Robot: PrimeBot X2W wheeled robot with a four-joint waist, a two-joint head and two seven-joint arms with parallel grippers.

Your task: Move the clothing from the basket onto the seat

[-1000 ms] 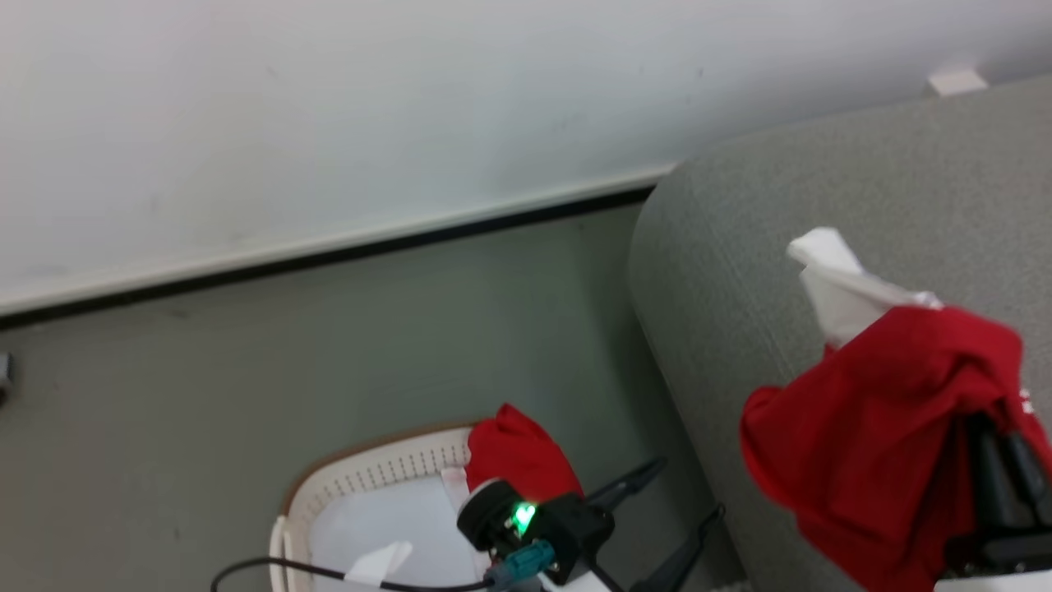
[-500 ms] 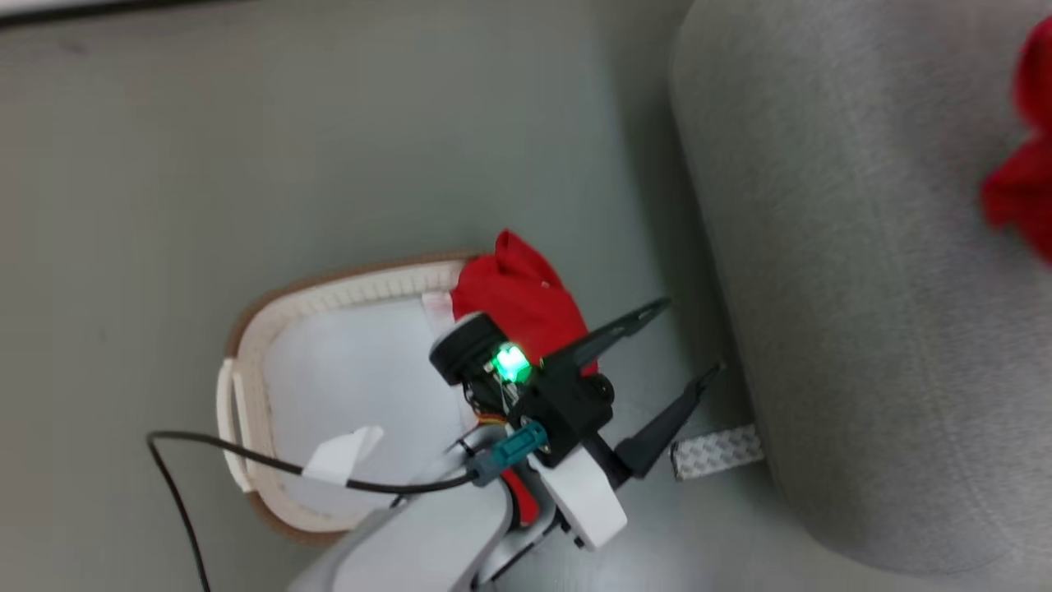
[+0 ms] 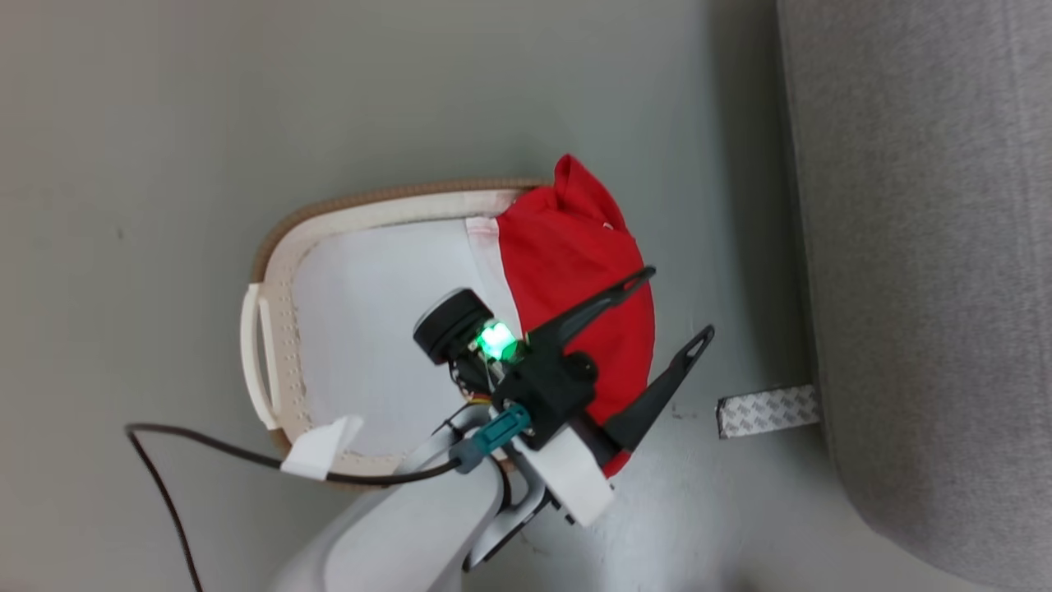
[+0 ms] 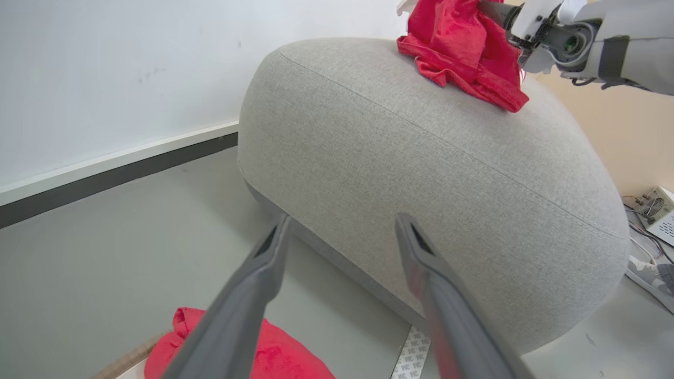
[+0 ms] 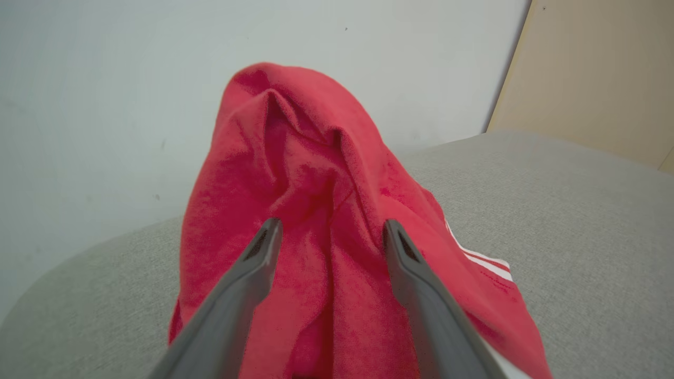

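Observation:
One red garment [image 3: 575, 279] hangs over the right rim of the white basket [image 3: 271, 353], partly spilling outside it. My left gripper [image 3: 678, 302] hovers open above that garment's right edge, fingers empty; the left wrist view shows the same garment [image 4: 253, 352] below the fingers [image 4: 253, 284]. The second red garment [image 5: 316, 184], with white stripes, is heaped on top of the grey seat [image 4: 421, 158]. My right gripper [image 5: 331, 225] is open against it, with bunched fabric lying between the spread fingers. The right wrist [image 4: 547, 29] is beside the garment [image 4: 463, 47].
A pale pad [image 3: 386, 312] lines the basket. A black cable [image 3: 205, 444] trails over the floor by the basket. A patterned tape strip [image 3: 768, 411] lies at the seat's foot. A wall with a dark baseboard [image 4: 116, 173] stands behind. Electronics [image 4: 655, 208] sit on the floor past the seat.
The head camera has tilted down from the wall and seat top to the basket. The right gripper and its garment have left that view. The left gripper stays open over the basket.

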